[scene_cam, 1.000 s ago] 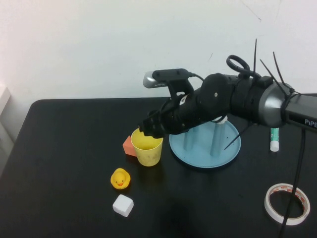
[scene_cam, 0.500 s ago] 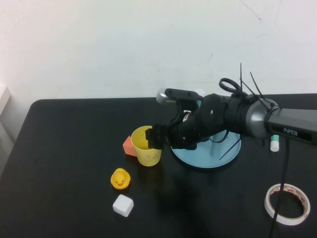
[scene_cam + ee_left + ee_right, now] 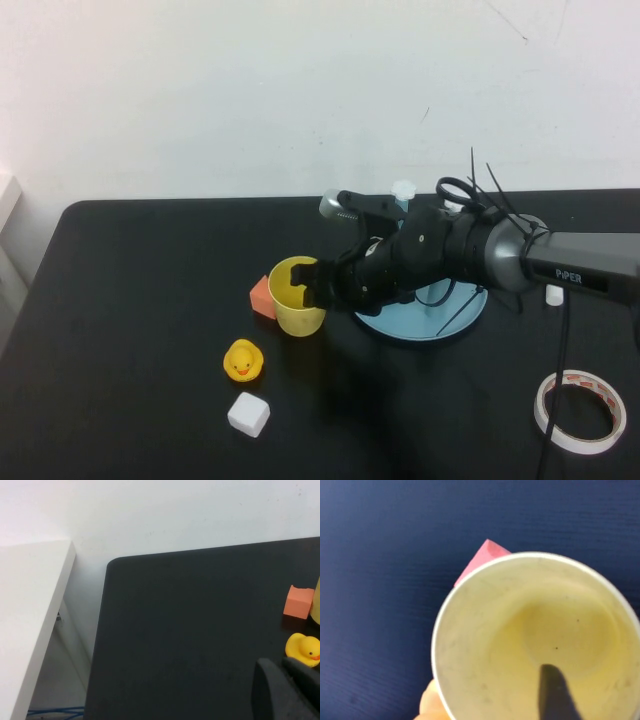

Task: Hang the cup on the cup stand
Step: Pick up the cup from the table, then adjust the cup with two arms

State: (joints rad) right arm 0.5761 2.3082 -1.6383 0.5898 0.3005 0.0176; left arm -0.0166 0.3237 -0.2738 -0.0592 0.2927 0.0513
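High view shows the right gripper (image 3: 312, 288) at the rim of the cup (image 3: 296, 311), which stands upright on the black table (image 3: 130, 330), just beside the cup stand (image 3: 425, 318) and touching or nearly touching an orange block (image 3: 262, 296). The right wrist view looks straight down into the cup, with one dark finger (image 3: 555, 692) reaching inside over the wall, so the pincer straddles the rim; I cannot tell whether it has pinched yet. The step in hand is the grasp. Next the jaws need to close firmly on the wall, then lift, turn the cup mouth-down and lower it over one of the stand's posts.

Compared with a second ago, the right arm has dropped lower and stretched flatter toward the cup, and the cup has tilted or shifted slightly toward the block.

The left gripper (image 3: 287, 690) sits parked off the table's left side, near the toy duck (image 3: 243, 360) in its own view; its pincer is shut, holding nothing.
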